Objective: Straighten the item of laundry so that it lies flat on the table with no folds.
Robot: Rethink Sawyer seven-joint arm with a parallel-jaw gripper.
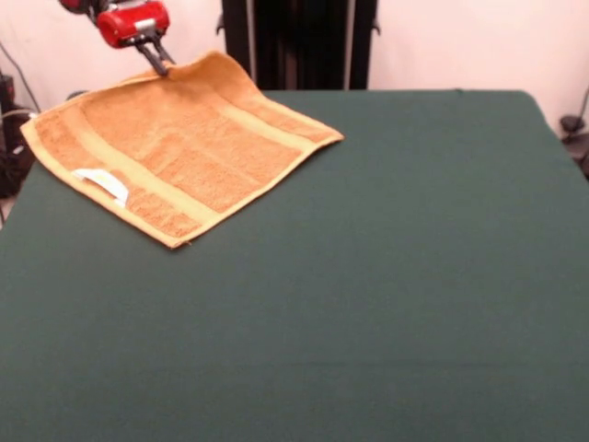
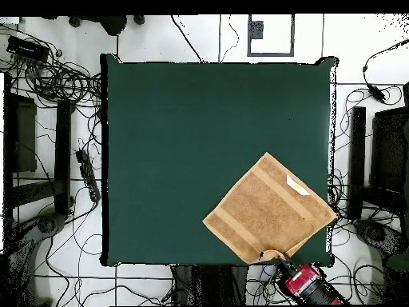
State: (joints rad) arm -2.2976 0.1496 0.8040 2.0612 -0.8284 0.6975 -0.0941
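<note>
The orange-tan terry towel (image 1: 179, 143) lies spread as a diamond at the far left of the dark green table (image 1: 368, 276), with two paler bands and a white label (image 1: 103, 183) near its left corner. My red gripper (image 1: 161, 63) is shut on the towel's far-left edge near the far corner and holds that edge slightly raised. In the overhead view the towel (image 2: 270, 210) lies at the table's (image 2: 184, 144) lower right, one corner reaching the right edge, and the gripper (image 2: 281, 257) pinches the lower-right edge near the bottom corner, at the table's near edge.
The robot's black pedestal (image 1: 299, 41) stands behind the table's far edge. Cables and black stands (image 2: 48, 160) lie on the floor around the table, and a power strip (image 2: 86, 172) lies near its left edge.
</note>
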